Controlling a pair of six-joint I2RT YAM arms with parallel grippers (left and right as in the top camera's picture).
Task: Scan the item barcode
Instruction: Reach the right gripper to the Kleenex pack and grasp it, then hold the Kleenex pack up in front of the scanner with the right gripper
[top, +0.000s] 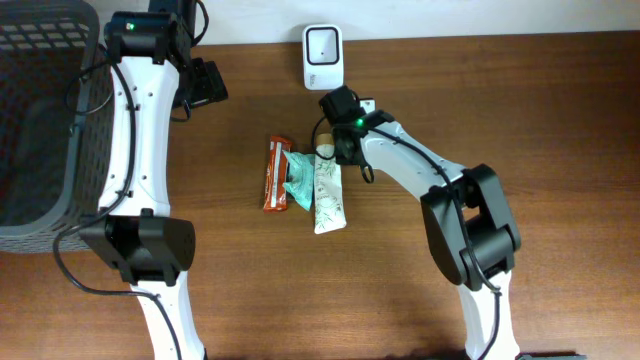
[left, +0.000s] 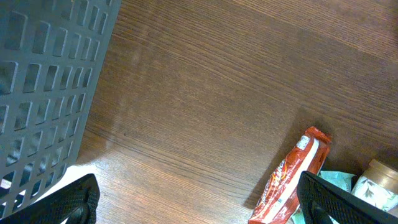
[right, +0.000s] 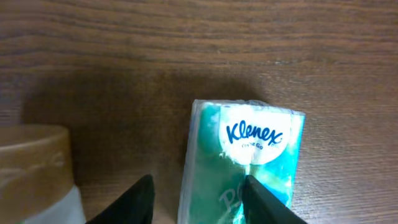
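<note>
The right hand (right: 198, 185) hovers half-open over the Kleenex pack (right: 264, 155), gripping nothing; the pack lies on the bench (top: 560, 120) beside a tan-lidded jar (top: 275, 178). Only overhead shows the scanner (top: 323, 55) at the far edge, open wood right of it. The left hand (top: 205, 85) gapes wide, empty, near the basket (top: 40, 120).

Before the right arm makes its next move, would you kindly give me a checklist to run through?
1. Right end effector over Kleenex pack: ok.
2. Both fingers outside the pack's edges: not ok, one overlaps it.
3. Tan-lidded jar apart from the fingers: ok.
4. Scanner unobstructed: ok.
5. Left end effector open, away from the pack: ok.
6. Barcode side located: cannot tell.
</note>
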